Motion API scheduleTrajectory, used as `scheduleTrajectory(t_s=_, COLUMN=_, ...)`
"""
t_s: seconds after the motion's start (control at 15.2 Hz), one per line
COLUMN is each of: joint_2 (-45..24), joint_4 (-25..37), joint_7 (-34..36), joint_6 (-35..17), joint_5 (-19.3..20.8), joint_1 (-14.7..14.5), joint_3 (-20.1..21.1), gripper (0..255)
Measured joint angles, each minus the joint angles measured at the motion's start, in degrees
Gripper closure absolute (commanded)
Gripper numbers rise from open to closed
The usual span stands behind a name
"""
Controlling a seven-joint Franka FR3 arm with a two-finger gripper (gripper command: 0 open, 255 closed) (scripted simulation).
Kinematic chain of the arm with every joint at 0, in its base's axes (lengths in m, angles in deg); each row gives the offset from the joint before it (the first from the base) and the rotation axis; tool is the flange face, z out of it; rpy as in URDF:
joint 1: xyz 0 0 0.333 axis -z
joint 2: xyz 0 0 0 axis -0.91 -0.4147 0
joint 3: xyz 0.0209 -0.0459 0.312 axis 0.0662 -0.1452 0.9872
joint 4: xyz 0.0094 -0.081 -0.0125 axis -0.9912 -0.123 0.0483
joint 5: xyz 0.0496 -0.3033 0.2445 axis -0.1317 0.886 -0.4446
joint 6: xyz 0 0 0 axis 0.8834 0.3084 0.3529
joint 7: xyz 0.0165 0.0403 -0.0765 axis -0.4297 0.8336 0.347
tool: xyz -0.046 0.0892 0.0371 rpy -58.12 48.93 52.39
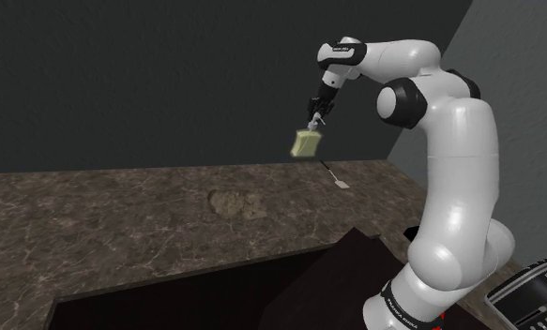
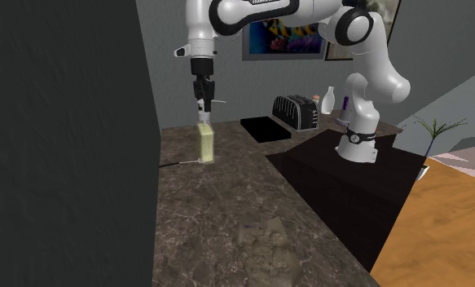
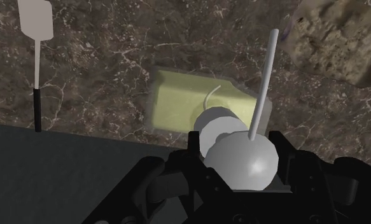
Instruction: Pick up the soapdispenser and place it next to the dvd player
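Black two-finger gripper [image 2: 203,108] is pinching the grey pump head of the pale yellow-green rectangular soap dispenser [image 2: 204,143]. The bottle hangs under it, long axis near vertical, clear of the dark marbled countertop [image 2: 219,220]. The flat black slab [image 2: 264,128] beside the dark slotted toaster [image 2: 296,111] is probably the dvd player. It lies to the second exterior view's right of the gripper.

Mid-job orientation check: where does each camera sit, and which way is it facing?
Shoulder view: beside the dark stand, looking down over the dark marbled countertop; the white arm rises at lower right.
Second exterior view: along the counter toward the arm's base; arm and black claw show.
Wrist view: on the hand, looking down past the claw at the counter.
Shared: all show the claw-held pale yellow soap dispenser.
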Motion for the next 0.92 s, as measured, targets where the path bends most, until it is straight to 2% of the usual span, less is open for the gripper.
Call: scheduleTrajectory(t_s=0.92, joint_2=-2.2, joint_4=14.4, joint_7=2.4, joint_6=11.8, joint_5=-0.1, joint_1=2.2, joint_3=0.1, gripper=255)
